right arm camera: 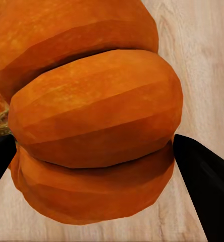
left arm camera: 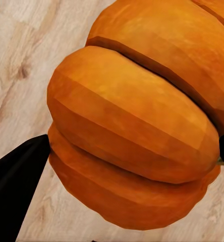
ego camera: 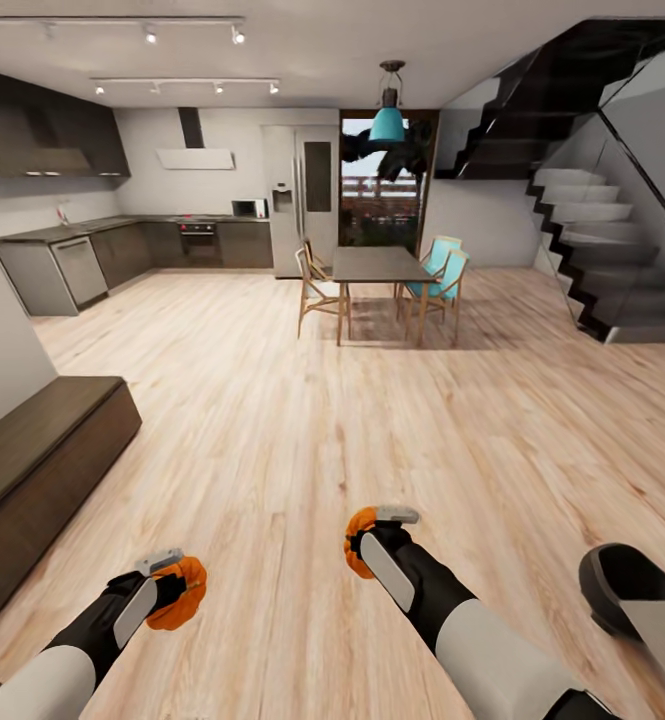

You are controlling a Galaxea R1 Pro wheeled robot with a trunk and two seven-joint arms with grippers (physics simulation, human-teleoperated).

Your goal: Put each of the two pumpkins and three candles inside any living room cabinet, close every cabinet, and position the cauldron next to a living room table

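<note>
Carrying both pumpkins at once, one per arm, presumably to spare a second trip to the cabinet (ego camera: 42,470).

Left gripper (ego camera: 168,580) at about 7 o'clock in the head view, pinching the left pumpkin (ego camera: 180,592) across its ribbed flanks; in the left wrist view, dark fingers (left arm camera: 18,171) pressed against either side of the orange body (left arm camera: 137,126), wood floor (left arm camera: 21,60) beyond. Forearm reaching forward and low, wrist roughly level, load hanging clear of the floor.

Right gripper (ego camera: 380,535) near 6 o'clock, clamped on the right pumpkin (ego camera: 358,542); in the right wrist view, fingers (right arm camera: 203,186) hugging the fruit (right arm camera: 92,116), stem stub just poking out at one edge. Arm stretched slightly further forward than the left, elbow tucked toward the trunk.

Long low dark-brown cabinet along the wall at 9 o'clock, fronts apparently closed from here. Dining table (ego camera: 380,265) with chairs far off at 12 o'clock. Dark rounded rim at 4 o'clock, possibly the cauldron (ego camera: 627,585), though hard to confirm.

Likely next: turning toward 9 o'clock; opening a drawer looks awkward with both grippers occupied.
</note>
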